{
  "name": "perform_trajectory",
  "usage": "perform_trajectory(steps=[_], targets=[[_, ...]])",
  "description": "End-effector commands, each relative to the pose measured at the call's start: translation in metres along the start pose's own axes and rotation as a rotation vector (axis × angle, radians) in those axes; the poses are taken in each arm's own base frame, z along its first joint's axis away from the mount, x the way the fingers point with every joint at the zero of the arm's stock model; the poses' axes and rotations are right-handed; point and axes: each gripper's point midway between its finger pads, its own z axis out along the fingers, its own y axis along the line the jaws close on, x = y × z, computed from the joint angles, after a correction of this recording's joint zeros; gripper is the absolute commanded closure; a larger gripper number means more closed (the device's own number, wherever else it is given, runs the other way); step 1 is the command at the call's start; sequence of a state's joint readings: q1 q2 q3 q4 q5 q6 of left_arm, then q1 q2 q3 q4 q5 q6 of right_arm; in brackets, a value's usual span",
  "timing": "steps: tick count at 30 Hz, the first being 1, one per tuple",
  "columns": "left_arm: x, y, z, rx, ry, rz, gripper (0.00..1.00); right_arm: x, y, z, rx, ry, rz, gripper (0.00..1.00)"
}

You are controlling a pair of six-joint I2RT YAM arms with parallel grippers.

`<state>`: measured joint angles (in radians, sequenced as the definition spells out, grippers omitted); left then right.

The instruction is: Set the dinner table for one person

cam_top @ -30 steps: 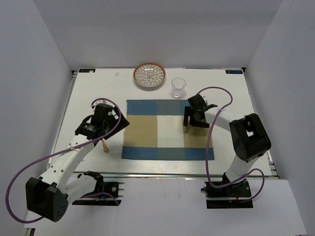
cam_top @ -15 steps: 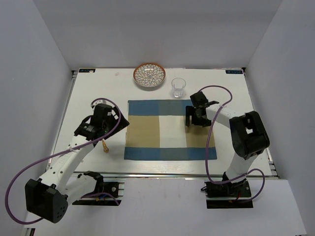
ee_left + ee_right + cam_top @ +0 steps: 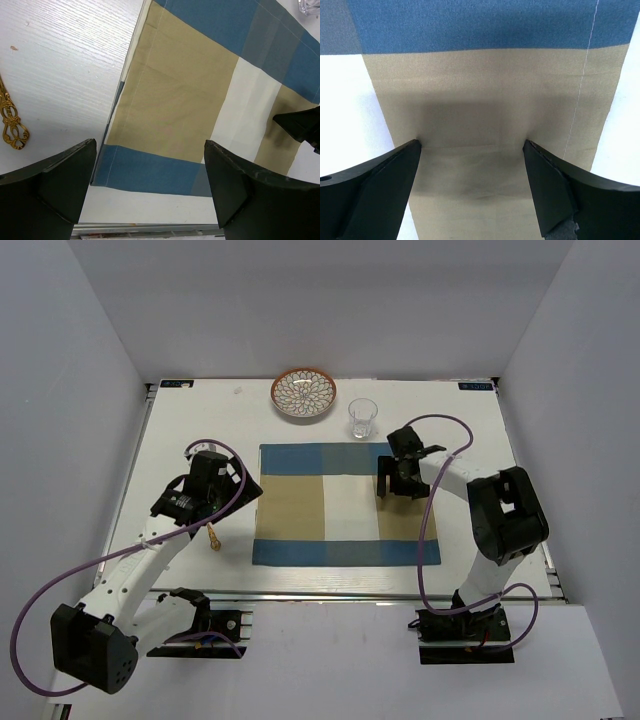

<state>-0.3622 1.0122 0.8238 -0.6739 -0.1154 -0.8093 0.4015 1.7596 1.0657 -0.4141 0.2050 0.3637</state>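
Note:
The white dinner table carries a blue-and-tan striped placemat at its middle. My right gripper is open, both fingertips pressed down on the tan band near the placemat's right edge; the right wrist view shows the gripper holding nothing. My left gripper is open and empty, hovering over the placemat's left edge; it shows in the left wrist view. A gold utensil lies on the table left of the placemat, also in the left wrist view.
A patterned round plate with a brown rim sits at the table's far edge. A clear glass stands just beyond the placemat's far edge, its base in the left wrist view. Metal rails border the table.
The right gripper moved slightly right on the placemat, and the placemat shifted a little to the right with it. The left arm has barely moved.

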Motion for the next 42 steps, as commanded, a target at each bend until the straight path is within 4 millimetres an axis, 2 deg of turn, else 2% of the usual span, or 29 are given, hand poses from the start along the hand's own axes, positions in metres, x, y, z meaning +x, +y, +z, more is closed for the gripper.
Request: perform_trajectory(steps=[1, 7, 10, 12, 13, 15, 16, 18, 19, 20, 21, 22, 23, 24, 25, 26, 28, 29, 30, 33, 34, 35, 36, 37, 38, 39, 40, 41, 42], targets=[[-0.003, -0.003, -0.005, 0.02, -0.015, 0.013, 0.02, -0.01, 0.004, -0.01, -0.024, -0.001, 0.014, 0.11], [-0.004, -0.002, -0.009, 0.028, -0.029, 0.027, 0.02, -0.046, 0.016, -0.024, -0.053, -0.04, -0.013, 0.11], [-0.006, -0.002, -0.009, 0.029, -0.041, 0.032, 0.02, -0.062, 0.025, -0.041, -0.089, -0.086, -0.01, 0.11], [-0.005, -0.005, -0.006, 0.057, -0.024, 0.026, 0.02, -0.074, 0.026, -0.061, -0.108, -0.142, 0.003, 0.11], [-0.005, -0.01, -0.003, 0.085, -0.024, 0.025, 0.02, -0.08, 0.028, -0.08, -0.133, -0.188, 0.006, 0.11], [-0.003, -0.015, 0.007, 0.088, 0.001, 0.012, 0.02, -0.081, 0.034, -0.098, -0.193, -0.247, 0.006, 0.11], [-0.006, -0.02, 0.011, 0.099, -0.004, 0.008, 0.02, -0.084, 0.043, -0.128, -0.286, -0.306, 0.0, 0.11], [-0.01, -0.027, 0.023, 0.089, 0.011, -0.006, 0.02, -0.069, 0.064, -0.15, -0.473, -0.349, -0.03, 0.11], [-0.017, -0.03, 0.028, 0.084, 0.001, -0.022, 0.02, -0.067, 0.068, -0.183, -0.551, -0.431, -0.051, 0.11], [-0.029, -0.04, 0.027, 0.097, -0.02, -0.032, 0.02, -0.061, 0.072, -0.197, -0.605, -0.466, -0.071, 0.11], [-0.035, -0.046, 0.03, 0.097, -0.028, -0.043, 0.02, -0.046, 0.073, -0.199, -0.645, -0.451, -0.069, 0.11], [-0.035, -0.045, 0.045, 0.058, -0.006, -0.045, 0.02, -0.04, 0.072, -0.222, -0.684, -0.507, -0.082, 0.11], [-0.051, -0.06, 0.043, 0.075, -0.027, -0.053, 0.02, -0.034, 0.069, -0.231, -0.697, -0.525, -0.082, 0.11], [-0.05, -0.06, 0.058, 0.04, -0.005, -0.05, 0.02, -0.023, 0.065, -0.243, -0.712, -0.545, -0.085, 0.11], [-0.055, -0.065, 0.064, 0.036, -0.004, -0.05, 0.02, -0.017, 0.063, -0.249, -0.726, -0.557, -0.087, 0.11], [-0.07, -0.081, 0.064, 0.061, -0.025, -0.053, 0.02, -0.011, 0.062, -0.254, -0.743, -0.566, -0.093, 0.11], [-0.08, -0.088, 0.076, 0.05, -0.023, -0.071, 0.02, 0.006, 0.061, -0.266, -0.779, -0.572, -0.106, 0.11], [-0.077, -0.086, 0.094, 0.017, 0.004, -0.086, 0.02, 0.009, 0.06, -0.269, -0.788, -0.573, -0.109, 0.11], [-0.091, -0.096, 0.097, 0.032, -0.017, -0.1, 0.02, 0.015, 0.061, -0.274, -0.815, -0.564, -0.121, 0.11], [-0.104, -0.111, 0.124, 0.05, -0.012, -0.127, 0.02, 0.034, 0.063, -0.289, -0.875, -0.554, -0.166, 0.11], [-0.105, -0.115, 0.131, 0.054, -0.01, -0.13, 0.02, 0.037, 0.064, -0.292, -0.888, -0.549, -0.169, 0.11], [-0.1, -0.113, 0.148, 0.036, 0.011, -0.139, 0.02, 0.043, 0.064, -0.292, -0.9, -0.536, -0.169, 0.11], [-0.112, -0.125, 0.151, 0.057, -0.009, -0.149, 0.02, 0.049, 0.065, -0.298, -0.93, -0.538, -0.182, 0.11], [-0.113, -0.127, 0.158, 0.053, -0.006, -0.156, 0.02, 0.052, 0.065, -0.299, -0.938, -0.536, -0.184, 0.11], [-0.111, -0.121, 0.179, 0.027, 0.013, -0.171, 0.02, 0.056, 0.064, -0.298, -0.94, -0.528, -0.183, 0.11], [-0.11, -0.121, 0.188, 0.014, 0.022, -0.174, 0.02, 0.061, 0.063, -0.302, -0.954, -0.538, -0.192, 0.11], [-0.123, -0.134, 0.19, 0.037, 0.0, -0.18, 0.02, 0.063, 0.063, -0.302, -0.96, -0.538, -0.194, 0.11], [-0.125, -0.137, 0.197, 0.038, 0.003, -0.185, 0.02, 0.067, 0.064, -0.301, -0.972, -0.529, -0.196, 0.11], [-0.118, -0.133, 0.216, 0.021, 0.025, -0.183, 0.02, 0.071, 0.064, -0.303, -0.983, -0.533, -0.203, 0.11]])
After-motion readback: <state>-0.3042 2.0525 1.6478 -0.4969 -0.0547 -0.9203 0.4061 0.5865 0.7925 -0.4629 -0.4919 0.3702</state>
